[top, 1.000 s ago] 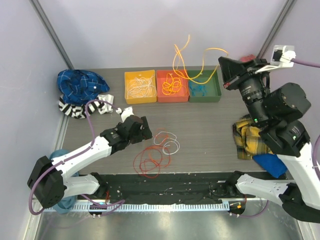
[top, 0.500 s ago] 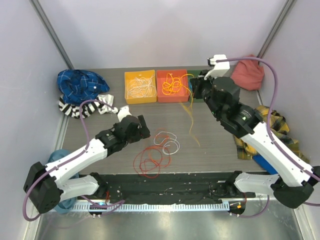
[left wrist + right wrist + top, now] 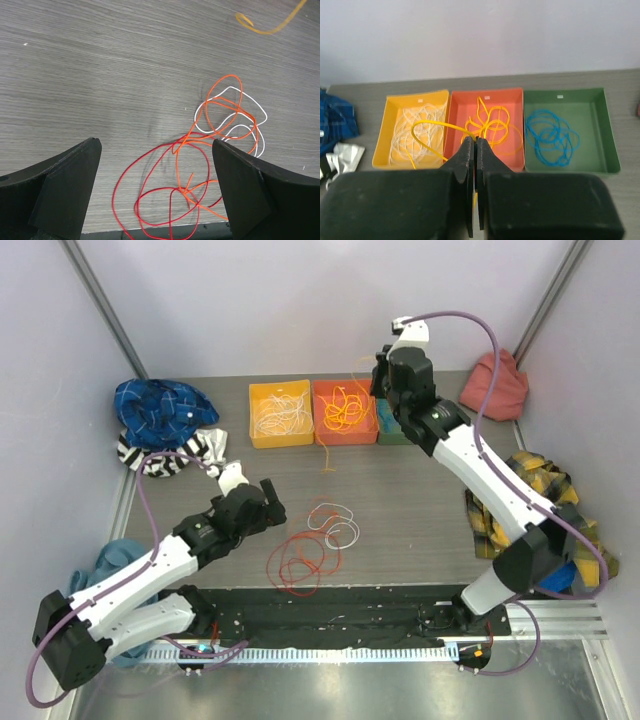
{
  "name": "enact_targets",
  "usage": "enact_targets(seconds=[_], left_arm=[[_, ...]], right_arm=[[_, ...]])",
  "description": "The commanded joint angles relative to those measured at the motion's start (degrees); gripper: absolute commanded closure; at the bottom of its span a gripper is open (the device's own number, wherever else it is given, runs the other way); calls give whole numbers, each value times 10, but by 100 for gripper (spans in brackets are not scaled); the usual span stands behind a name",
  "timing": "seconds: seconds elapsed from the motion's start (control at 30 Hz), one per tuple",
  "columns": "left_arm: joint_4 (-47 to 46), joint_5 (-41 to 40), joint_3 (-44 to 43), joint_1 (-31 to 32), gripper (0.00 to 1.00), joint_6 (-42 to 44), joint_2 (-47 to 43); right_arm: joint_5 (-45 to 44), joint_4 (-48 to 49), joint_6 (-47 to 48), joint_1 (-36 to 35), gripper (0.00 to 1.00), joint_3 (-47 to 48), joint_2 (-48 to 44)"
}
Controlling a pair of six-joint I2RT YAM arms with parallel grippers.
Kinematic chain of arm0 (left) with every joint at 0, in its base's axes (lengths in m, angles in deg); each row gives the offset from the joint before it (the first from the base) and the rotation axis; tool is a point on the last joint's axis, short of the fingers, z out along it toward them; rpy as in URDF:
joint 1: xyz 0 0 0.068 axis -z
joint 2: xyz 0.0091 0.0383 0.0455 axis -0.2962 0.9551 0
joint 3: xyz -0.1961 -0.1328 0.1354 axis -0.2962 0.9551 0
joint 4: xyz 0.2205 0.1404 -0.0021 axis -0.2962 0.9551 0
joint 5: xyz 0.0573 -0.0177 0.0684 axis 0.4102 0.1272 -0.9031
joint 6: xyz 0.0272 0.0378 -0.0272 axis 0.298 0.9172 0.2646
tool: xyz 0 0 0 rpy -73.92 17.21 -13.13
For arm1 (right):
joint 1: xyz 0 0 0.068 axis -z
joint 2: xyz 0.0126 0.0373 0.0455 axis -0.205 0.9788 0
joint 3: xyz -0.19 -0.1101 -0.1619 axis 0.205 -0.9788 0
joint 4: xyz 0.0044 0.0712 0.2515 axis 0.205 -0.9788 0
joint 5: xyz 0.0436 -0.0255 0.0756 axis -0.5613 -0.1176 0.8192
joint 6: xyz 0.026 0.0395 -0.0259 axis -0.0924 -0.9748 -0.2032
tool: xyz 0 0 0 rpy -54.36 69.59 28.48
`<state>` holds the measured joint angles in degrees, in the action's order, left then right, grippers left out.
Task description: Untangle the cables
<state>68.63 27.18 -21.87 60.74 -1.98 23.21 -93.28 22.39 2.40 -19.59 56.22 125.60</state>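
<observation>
A loose tangle of red (image 3: 295,565), orange and white cables (image 3: 335,525) lies on the table near the front. In the left wrist view the red cable (image 3: 150,192), orange cable (image 3: 222,102) and white cable (image 3: 252,107) overlap. My left gripper (image 3: 265,502) is open and empty just left of the tangle, whose red loops show between its fingers (image 3: 155,150). My right gripper (image 3: 385,380) is shut on a yellow cable (image 3: 427,122) above the red tray (image 3: 485,92). The yellow cable's tail hangs down to the table (image 3: 327,455).
The yellow tray (image 3: 252,415) holds white cables, the red tray (image 3: 318,412) holds yellow cables, and the green tray (image 3: 565,91) holds blue cables. Cloths lie at the back left (image 3: 160,410), back right (image 3: 495,385) and right (image 3: 520,500). A black rail (image 3: 330,615) runs along the front edge.
My right arm swung from high at the right, down and left over the trays, carrying the yellow cable. My left gripper drew back slightly from the tangle.
</observation>
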Motion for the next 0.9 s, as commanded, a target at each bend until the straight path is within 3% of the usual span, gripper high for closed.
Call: enact_targets(seconds=[0.0,0.33,0.6,0.87], left_arm=[[13,-35,7,2,1,4,-25],[7,-37,17,2,1,1,-6],[-4,-33,13,2,1,8,28],[-6,-31,-1,2,1,14,62]], right_arm=[[21,51,-2,20,99,107,40],[60,39,5,44,99,294,164],[66,43,-4,72,99,359,233],[65,95,-16,89,99,360,284]])
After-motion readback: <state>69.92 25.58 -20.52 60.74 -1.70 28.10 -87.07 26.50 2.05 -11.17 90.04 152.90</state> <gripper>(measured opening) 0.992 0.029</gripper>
